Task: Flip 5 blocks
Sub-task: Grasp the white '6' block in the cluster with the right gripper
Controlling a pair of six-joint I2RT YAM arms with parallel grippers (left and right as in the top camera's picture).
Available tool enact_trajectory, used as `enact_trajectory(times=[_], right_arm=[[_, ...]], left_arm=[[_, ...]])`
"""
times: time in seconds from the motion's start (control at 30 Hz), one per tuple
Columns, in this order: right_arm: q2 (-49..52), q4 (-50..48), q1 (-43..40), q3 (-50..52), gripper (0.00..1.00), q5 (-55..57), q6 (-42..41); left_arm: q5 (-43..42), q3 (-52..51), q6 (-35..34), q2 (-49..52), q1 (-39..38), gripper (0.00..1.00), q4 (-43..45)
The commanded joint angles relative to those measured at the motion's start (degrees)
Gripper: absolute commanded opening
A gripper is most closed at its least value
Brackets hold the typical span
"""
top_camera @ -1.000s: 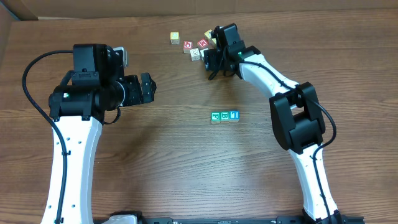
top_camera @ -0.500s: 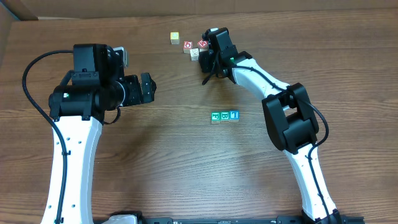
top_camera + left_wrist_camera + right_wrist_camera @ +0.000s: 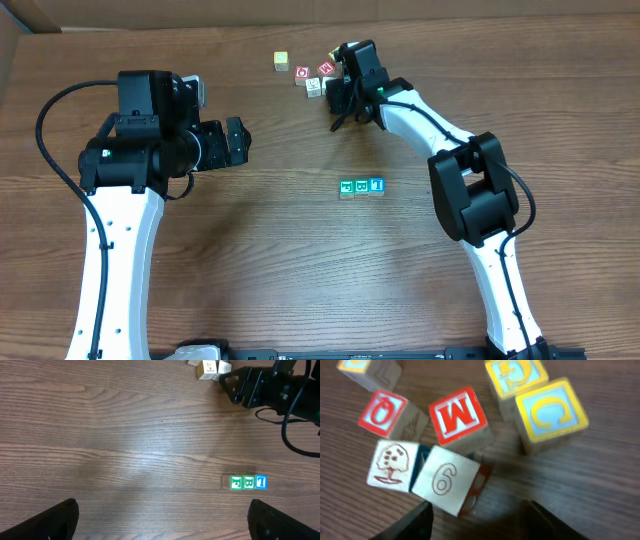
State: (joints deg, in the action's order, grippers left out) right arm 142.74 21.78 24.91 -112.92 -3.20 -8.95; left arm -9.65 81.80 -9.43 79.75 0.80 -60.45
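Crowding the whitish blocks, red-faced cubes and yellow-faced cubes are noted close behind. Right gripper is held parted, empty, shifted slightly rightward since earlier; left gripper is spread wide, empty.

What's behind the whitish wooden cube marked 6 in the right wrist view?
The red-faced wooden cube marked M, turned at an angle, close behind the whitish wooden cube marked 6. Its lower front is covered by that cube, so contact cannot be told.
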Motion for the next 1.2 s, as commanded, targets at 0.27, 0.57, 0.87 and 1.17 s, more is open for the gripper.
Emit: enact_trajectory(times=[0.27, 0.57, 0.87, 1.17], right_arm=[[-2.99, -2.25, -0.11, -0.68, 0.64, 0.55, -0.26], [-2.21, -3.98, -0.11, -0.66, 0.62, 0.66, -10.47], [0.76, -6.54, 0.17, -0.66, 0.62, 0.74, -12.31], [1.11, -6.34, 0.28, -0.66, 0.62, 0.55, -12.31]], left_arm=[[-0.04, 1.07, 0.44, 0.13, -0.07, 1.0, 0.02], [-0.04, 1.07, 0.44, 0.13, -0.07, 1.0, 0.02], [-0.04, 1.07, 0.44, 0.13, -0.07, 1.0, 0.02], [-0.04, 1.07, 0.44, 0.13, -0.07, 1.0, 0.04]])
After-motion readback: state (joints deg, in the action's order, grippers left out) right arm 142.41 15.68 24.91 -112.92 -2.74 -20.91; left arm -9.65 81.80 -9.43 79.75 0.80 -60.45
